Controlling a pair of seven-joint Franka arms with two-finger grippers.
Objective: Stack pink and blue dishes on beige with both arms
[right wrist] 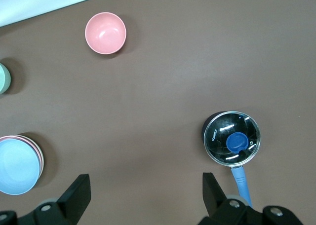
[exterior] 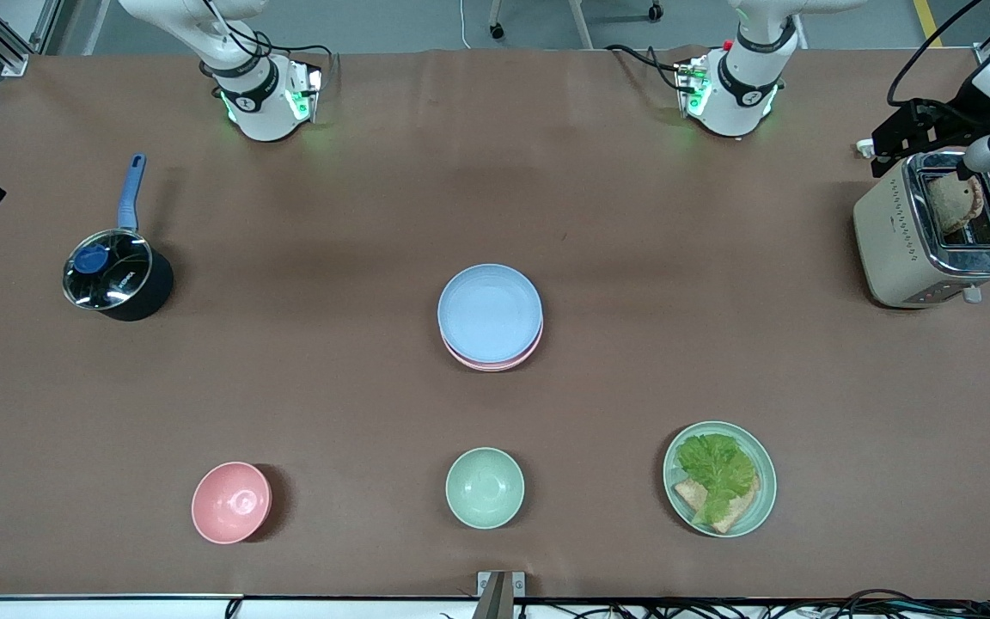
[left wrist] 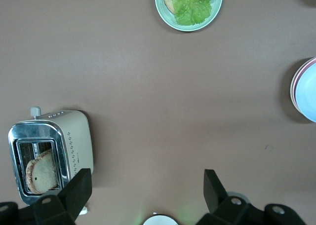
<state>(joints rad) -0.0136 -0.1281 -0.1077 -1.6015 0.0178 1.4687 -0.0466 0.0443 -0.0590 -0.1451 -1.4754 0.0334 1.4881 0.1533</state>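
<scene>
The pale blue plate (exterior: 490,309) lies on top of the pale pink plate (exterior: 497,362) in one stack at the middle of the table. Only a crescent of the pink rim shows. The beige plate is hidden from view; I cannot tell whether it lies under the stack. The stack also shows in the wrist views as blue plate (left wrist: 310,93) over pink plate. My left gripper (left wrist: 145,179) hangs open and high over bare table between its base and the toaster. My right gripper (right wrist: 145,183) hangs open and high over bare table beside the pot. Neither holds anything.
A lidded black pot (exterior: 117,277) with a blue handle sits toward the right arm's end. A toaster (exterior: 933,230) with bread sits toward the left arm's end. A pink bowl (exterior: 231,502), a mint bowl (exterior: 485,487) and a mint plate (exterior: 762,467) of lettuce and toast lie nearest the front camera.
</scene>
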